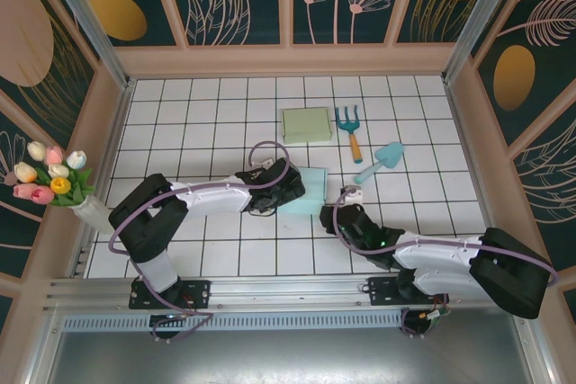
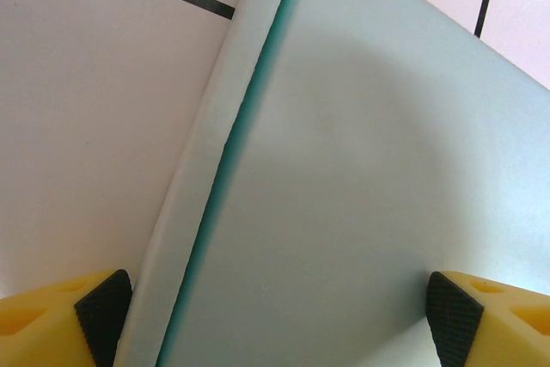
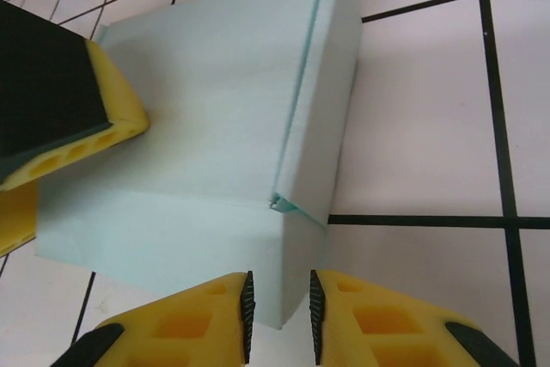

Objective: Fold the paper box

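The pale teal paper box (image 1: pixel 306 193) lies on the tiled table's middle. My left gripper (image 1: pixel 284 184) is open wide over the box's left part. In the left wrist view, the left gripper (image 2: pixel 277 322) has one pad outside a side flap and the other over the lid panel (image 2: pixel 361 178). One left finger (image 3: pixel 60 100) rests on the box top (image 3: pixel 198 100). My right gripper (image 1: pixel 338 213) sits at the box's near right corner. In its wrist view, the right gripper (image 3: pixel 280 320) is open by a narrow gap, with the box corner (image 3: pixel 288 281) showing in it.
A folded green box (image 1: pixel 307 123) lies behind the teal one. To the right are a blue rake with an orange handle (image 1: pixel 350 130) and a teal trowel (image 1: pixel 383 161). A vase of tulips (image 1: pixel 54 182) stands at the left wall. Wooden walls enclose the table.
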Motion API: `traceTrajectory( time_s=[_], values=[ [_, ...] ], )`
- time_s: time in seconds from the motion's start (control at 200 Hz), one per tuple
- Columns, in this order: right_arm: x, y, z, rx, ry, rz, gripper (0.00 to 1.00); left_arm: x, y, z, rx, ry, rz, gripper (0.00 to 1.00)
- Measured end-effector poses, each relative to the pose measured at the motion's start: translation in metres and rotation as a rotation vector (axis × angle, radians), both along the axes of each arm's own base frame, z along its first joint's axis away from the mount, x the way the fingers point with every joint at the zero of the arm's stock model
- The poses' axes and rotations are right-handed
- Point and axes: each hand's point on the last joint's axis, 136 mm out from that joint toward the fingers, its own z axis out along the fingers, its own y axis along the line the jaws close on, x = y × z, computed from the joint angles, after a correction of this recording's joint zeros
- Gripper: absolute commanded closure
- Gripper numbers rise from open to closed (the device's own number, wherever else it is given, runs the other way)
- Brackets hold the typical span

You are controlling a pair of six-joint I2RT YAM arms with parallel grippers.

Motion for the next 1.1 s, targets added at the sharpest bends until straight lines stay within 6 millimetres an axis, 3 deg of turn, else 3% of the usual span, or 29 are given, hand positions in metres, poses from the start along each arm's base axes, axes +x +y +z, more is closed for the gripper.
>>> traceTrajectory(
  time_s=[0.485, 1.096],
  values=[
    [0.002, -0.003, -0.034, -0.123, 0.074, -0.010, 0.76, 0.002, 0.000, -0.001, 0.004, -0.007, 0.004, 0.12],
    [0.007, 0.006, -0.012, -0.093, 0.125, -0.095, 0.79, 0.009, 0.001, 0.000, 0.018, -0.032, 0.025, 0.11]
  ],
)
